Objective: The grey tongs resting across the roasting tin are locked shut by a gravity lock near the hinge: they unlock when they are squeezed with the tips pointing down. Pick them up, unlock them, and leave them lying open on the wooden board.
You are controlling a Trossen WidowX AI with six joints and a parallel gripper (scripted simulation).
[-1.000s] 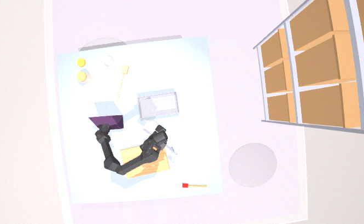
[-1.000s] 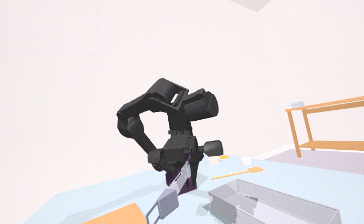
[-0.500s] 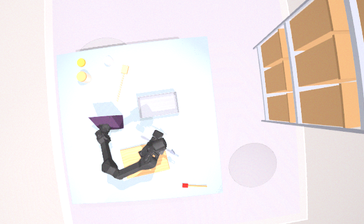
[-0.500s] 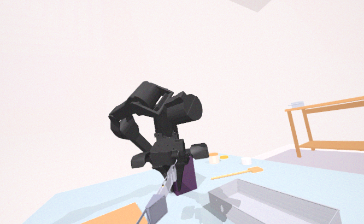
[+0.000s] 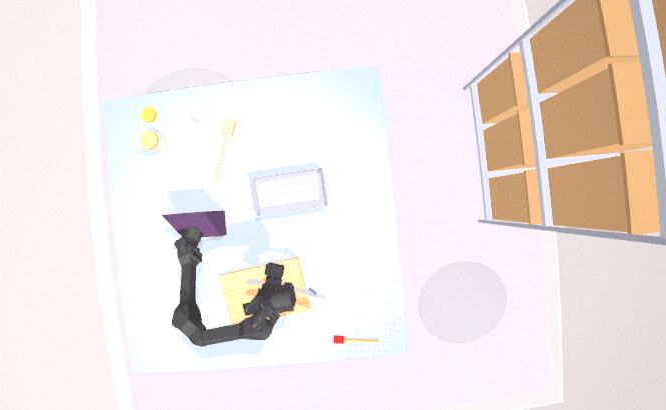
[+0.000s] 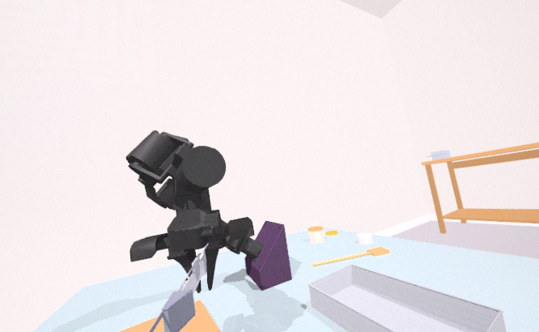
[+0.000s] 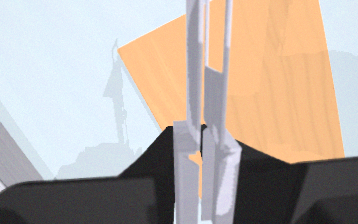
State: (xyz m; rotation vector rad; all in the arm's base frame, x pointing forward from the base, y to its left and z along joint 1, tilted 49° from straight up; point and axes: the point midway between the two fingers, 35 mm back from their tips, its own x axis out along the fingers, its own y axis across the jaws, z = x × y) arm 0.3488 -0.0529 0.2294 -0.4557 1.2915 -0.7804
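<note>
My gripper (image 6: 204, 285) (image 7: 186, 132) is shut on the grey tongs (image 5: 314, 293) (image 6: 180, 311) (image 7: 195, 70), gripping their two arms side by side. The arms look close together, nearly parallel in the wrist view. The tongs are held in the air over the wooden board (image 5: 233, 300) (image 6: 207, 323) (image 7: 280, 100), reaching past its right edge in the top view. My arm hides their middle there. The roasting tin (image 5: 324, 187) (image 6: 333, 307) (image 7: 10, 135) stands apart from the board with nothing across it. I cannot tell whether the lock is engaged.
A purple wedge (image 5: 195, 223) (image 6: 265, 255) stands by the arm's base. A wooden spatula (image 5: 228, 127) (image 6: 378, 250), an orange-lidded jar (image 5: 149, 140) (image 6: 316, 236) and a yellow disc (image 5: 148, 114) (image 6: 331, 232) lie farther back. A red-headed stick (image 5: 338, 339) lies right of the board.
</note>
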